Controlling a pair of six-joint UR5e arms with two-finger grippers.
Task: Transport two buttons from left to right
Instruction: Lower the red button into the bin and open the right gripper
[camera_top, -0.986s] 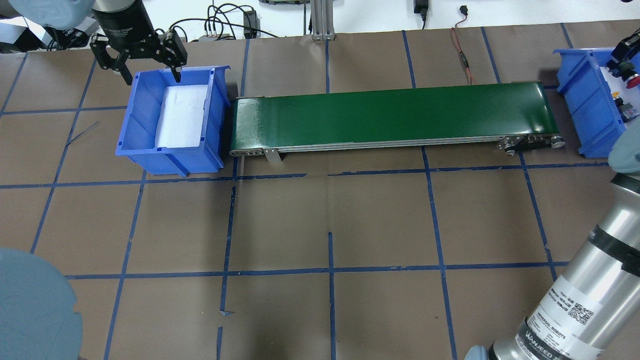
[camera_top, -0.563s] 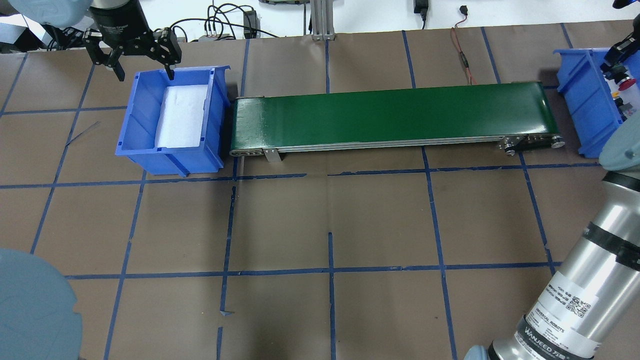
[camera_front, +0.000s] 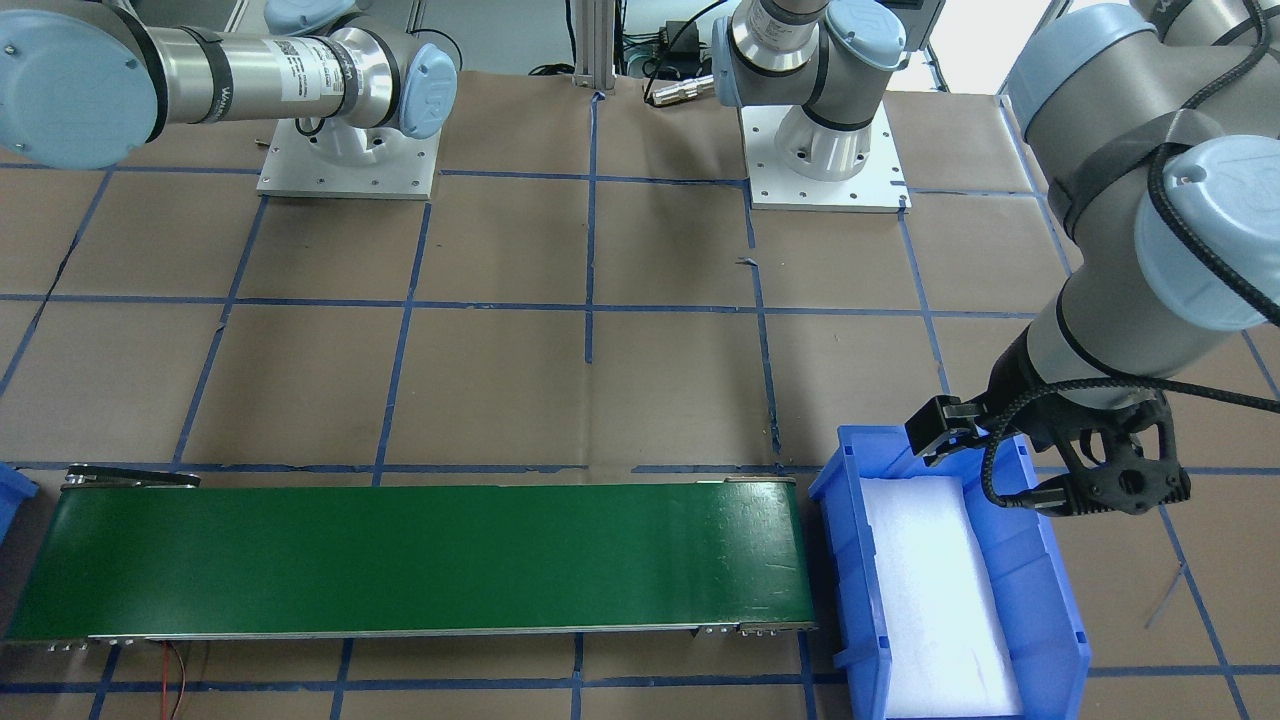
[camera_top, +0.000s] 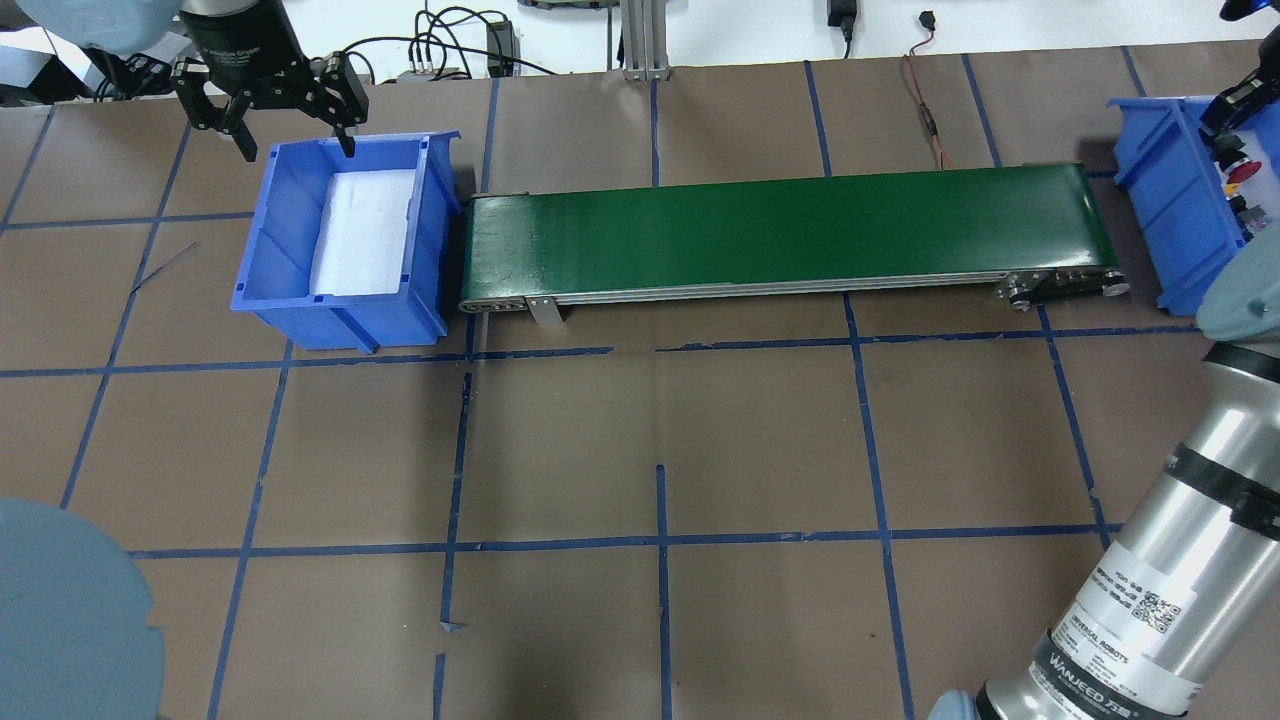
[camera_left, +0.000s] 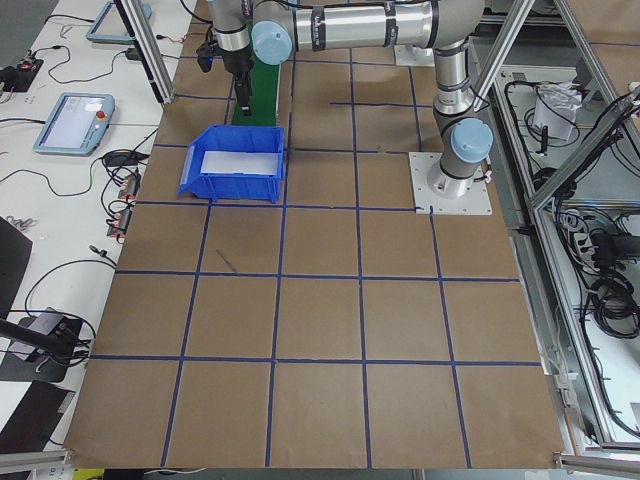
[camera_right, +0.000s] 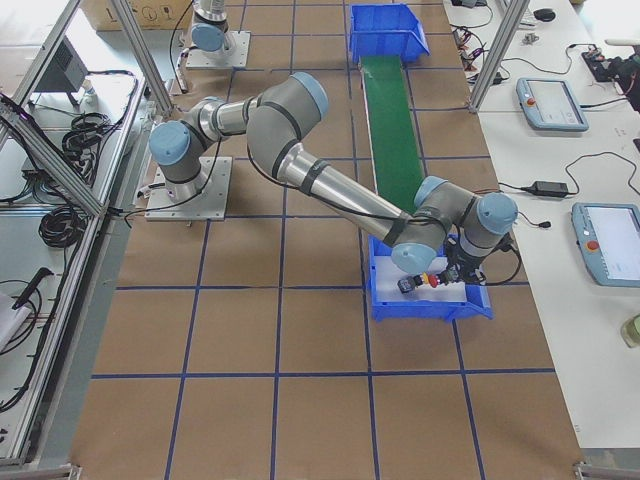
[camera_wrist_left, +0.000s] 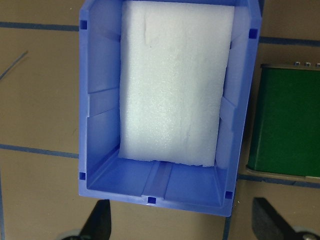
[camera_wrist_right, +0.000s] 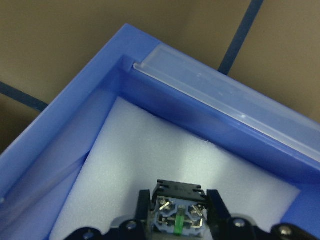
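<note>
The red button (camera_top: 1244, 171) hangs inside the right blue bin (camera_top: 1170, 200). My right gripper (camera_wrist_right: 179, 202) is shut on it. The right wrist view shows its grey contact base (camera_wrist_right: 177, 215) between the fingers, just above the white foam. A second dark button body (camera_top: 1240, 206) lies beside it, mostly hidden by my right arm. Its cap shows yellow-orange. My left gripper (camera_top: 297, 148) is open and empty over the far rim of the left blue bin (camera_top: 270, 230). That bin holds only white foam (camera_wrist_left: 175, 85).
A green conveyor belt (camera_top: 780, 230) runs between the two bins along the far side of the table. Cables and a red wire (camera_top: 925, 110) lie behind it. My right forearm (camera_top: 1170, 560) crosses the near right corner.
My right gripper has shifted a little to the left inside the right bin with the red button. My left gripper has stayed over the far rim of the left bin, still open.
</note>
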